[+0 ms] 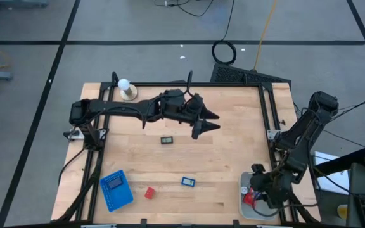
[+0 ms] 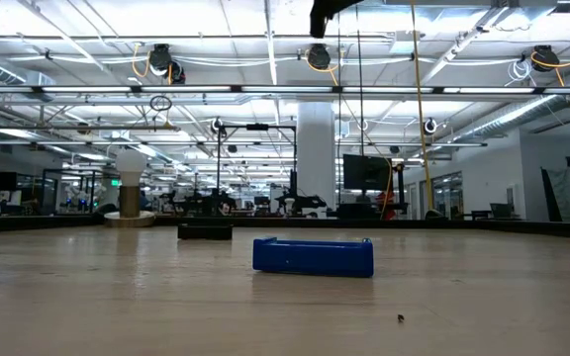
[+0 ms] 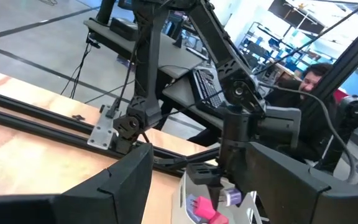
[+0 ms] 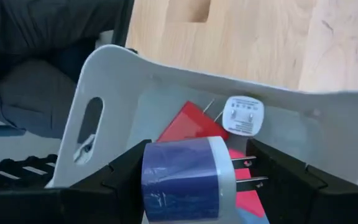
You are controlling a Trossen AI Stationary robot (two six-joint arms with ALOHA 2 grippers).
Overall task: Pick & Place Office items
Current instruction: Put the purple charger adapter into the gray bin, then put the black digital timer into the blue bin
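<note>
Right wrist view: right gripper (image 4: 182, 180) clamped on a blue-and-white plug (image 4: 185, 177), prongs out, hanging just over the pale bin (image 4: 114, 74) at the table's near right corner, probably for release there. Already inside: a red block (image 4: 185, 124) and a white plug (image 4: 243, 116). Left gripper (image 1: 206, 121) raised over the table's far middle, fingers apart, holding nothing. Left on the wood: a black piece (image 1: 168, 140), a small blue piece (image 1: 188, 182), a red block (image 1: 149, 192); one blue piece on the blue tray (image 1: 116, 190).
</note>
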